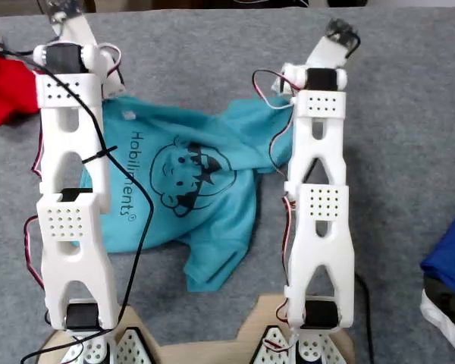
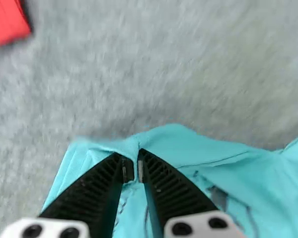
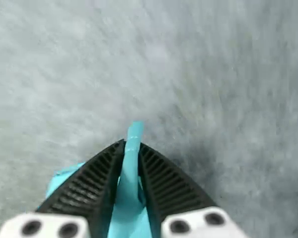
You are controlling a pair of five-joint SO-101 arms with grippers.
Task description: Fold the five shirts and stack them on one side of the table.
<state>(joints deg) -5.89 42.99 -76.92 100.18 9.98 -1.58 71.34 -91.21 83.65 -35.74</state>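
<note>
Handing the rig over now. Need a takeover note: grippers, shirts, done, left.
Left gripper: shut on the far edge of the teal printed fabric shirt.
Right gripper: shut on the same far edge.
The shirt lies spread and unfolded on the grey table, between the arms.
Red shirt at the left edge; blue, dark and white cloth heap at the right edge.
Done: no neat stack seen.
Left: fold teal, then the rest, then stack.

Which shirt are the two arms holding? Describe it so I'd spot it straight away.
On the grey table, look between the two white arms: the teal shirt lies spread there. Unlike the red shirt and the blue-topped pile at the sides, it bears a cartoon face print.
</note>
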